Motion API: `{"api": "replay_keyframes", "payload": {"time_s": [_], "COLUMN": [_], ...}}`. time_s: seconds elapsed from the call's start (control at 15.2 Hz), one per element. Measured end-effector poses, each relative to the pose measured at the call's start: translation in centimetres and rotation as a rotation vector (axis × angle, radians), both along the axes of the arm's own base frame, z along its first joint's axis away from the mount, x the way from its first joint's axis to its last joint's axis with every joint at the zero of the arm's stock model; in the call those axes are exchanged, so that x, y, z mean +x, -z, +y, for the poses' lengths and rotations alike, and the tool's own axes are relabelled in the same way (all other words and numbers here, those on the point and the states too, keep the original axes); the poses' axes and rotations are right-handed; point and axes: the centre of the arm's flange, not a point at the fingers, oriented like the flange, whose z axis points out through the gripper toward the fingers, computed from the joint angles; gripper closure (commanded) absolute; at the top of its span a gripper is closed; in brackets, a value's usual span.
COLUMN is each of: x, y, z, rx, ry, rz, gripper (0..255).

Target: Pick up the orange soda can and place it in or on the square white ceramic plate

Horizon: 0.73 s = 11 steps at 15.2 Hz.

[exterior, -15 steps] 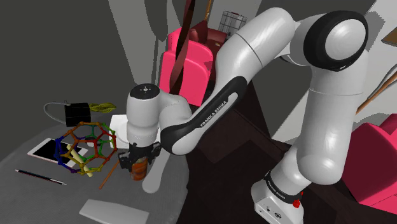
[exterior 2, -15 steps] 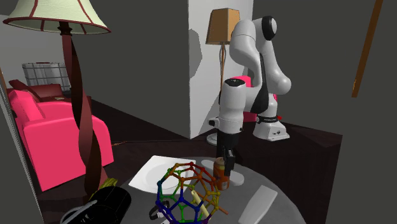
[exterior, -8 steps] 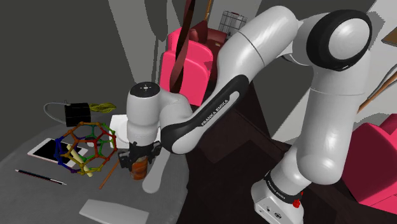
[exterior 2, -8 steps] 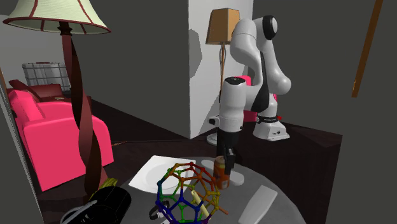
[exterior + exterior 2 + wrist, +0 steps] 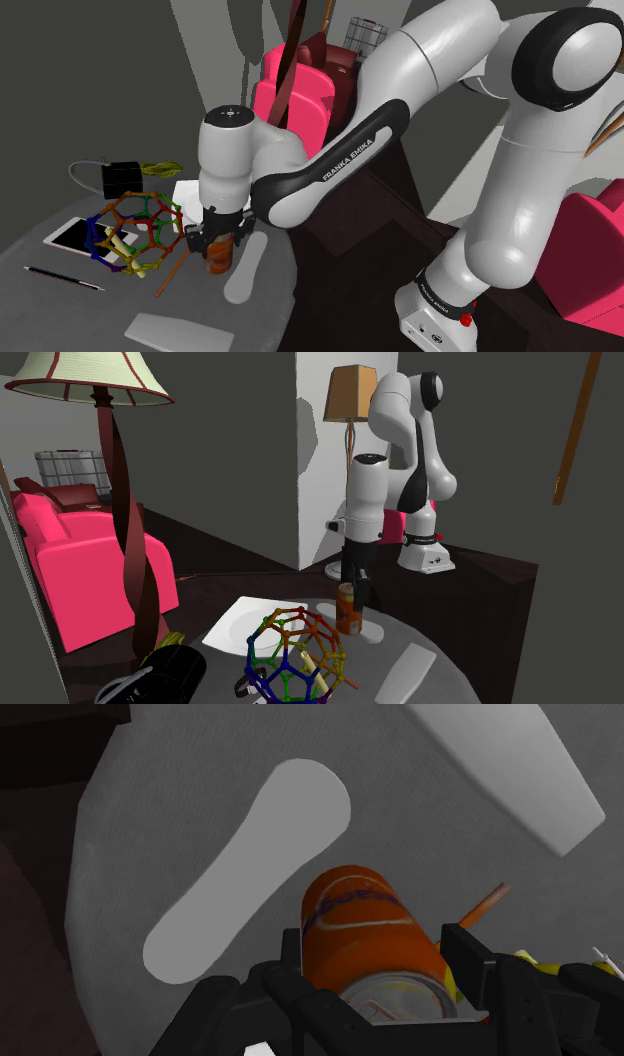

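I am watching the gripper (image 5: 375, 982) clamping the orange soda can (image 5: 368, 936) between its two black fingers, one pressing each side of the wall just under the silver top rim; in the shoulder view the can (image 5: 218, 258) is hanging upright beneath the gripper (image 5: 214, 240), low over the grey table, and I cannot tell whether its base is clearing the surface; a flat grey oblong (image 5: 246, 270) is lying just beside it at four o'clock; the square white plate (image 5: 188, 192) is sitting at eleven o'clock from the can, with the coloured rod polyhedron (image 5: 140, 232) at nine o'clock; I am judging the can to be light, thin-walled and smooth, so it is likely slipping or denting under careless pressure; a moderate squeeze across the round body is looking right to me.
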Motion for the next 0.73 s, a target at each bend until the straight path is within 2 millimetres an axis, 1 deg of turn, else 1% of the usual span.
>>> {"api": "replay_keyframes", "payload": {"time_s": [0.46, 0.59, 0.73], "x": [-0.1, 0.0, 1.5], "y": [-3.8, -4.6, -5.2], "z": [0.0, 0.1, -0.5], "rx": [0.000, 0.000, 0.000], "ry": [0.000, 0.000, 0.000], "rz": [0.000, 0.000, 0.000], "gripper": [255, 255, 255]}}
